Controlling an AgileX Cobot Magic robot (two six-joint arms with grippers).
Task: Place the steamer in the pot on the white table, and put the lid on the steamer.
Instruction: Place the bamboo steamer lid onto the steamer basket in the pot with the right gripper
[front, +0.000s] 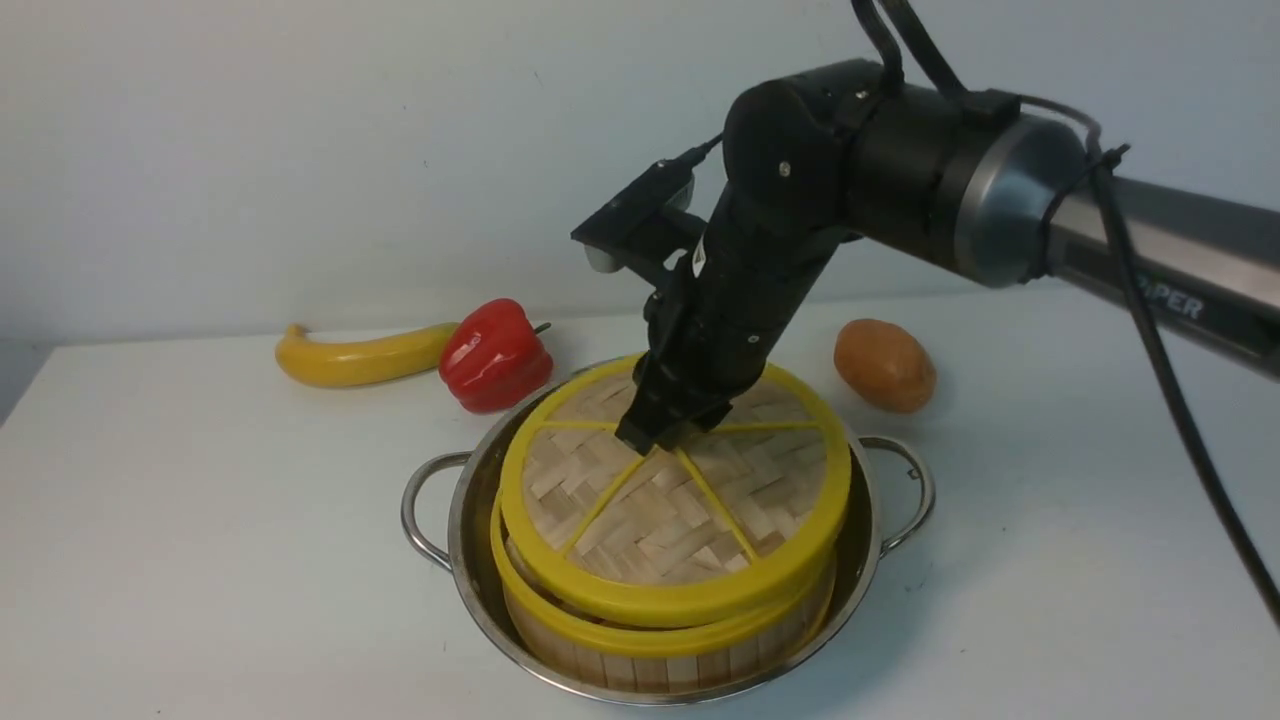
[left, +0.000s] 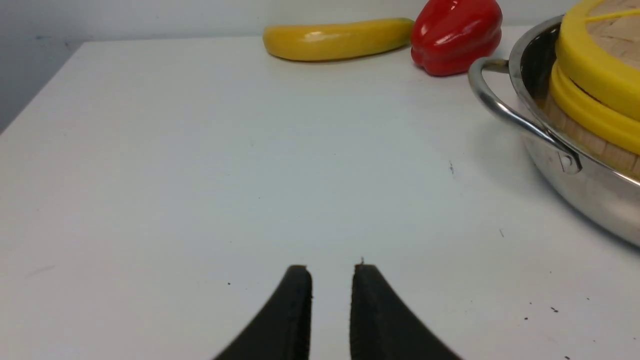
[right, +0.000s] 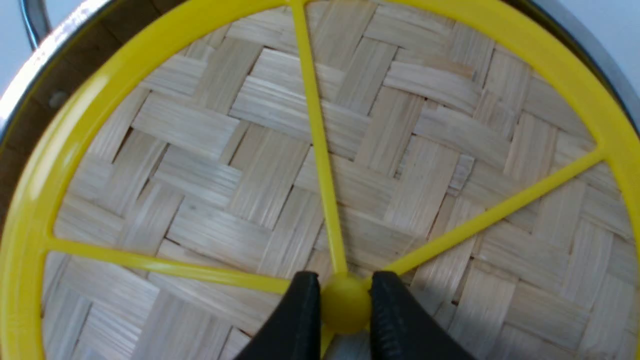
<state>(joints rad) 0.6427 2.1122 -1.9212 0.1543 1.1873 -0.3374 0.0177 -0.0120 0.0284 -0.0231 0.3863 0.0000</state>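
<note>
Right pincer (front: 655, 440): I find it closed on the small yellow knob (right: 346, 304) at the centre of the lid (front: 690, 510), one finger on each side of the knob, the arm reaching down from the right.

Lid: lies on top of the steamer (front: 640, 655). It does not sit quite square; the steamer's yellow rim shows beneath it along the near side.

Steamer: stands inside the pot (front: 462, 540), with its wooden wall rising above the pot's rim. Its contents are covered and I cannot see them.

Pot: rests on the white table (front: 200, 550), one handle to each side.

Left pincer (left: 332, 272): low over bare table, to the left of the pot and apart from it. Its fingers stand a narrow gap apart with nothing between them.

Other items: a banana (front: 365, 358) and a red pepper (front: 495, 355) touch each other behind the pot on the left. A potato (front: 885, 365) lies behind it on the right.
</note>
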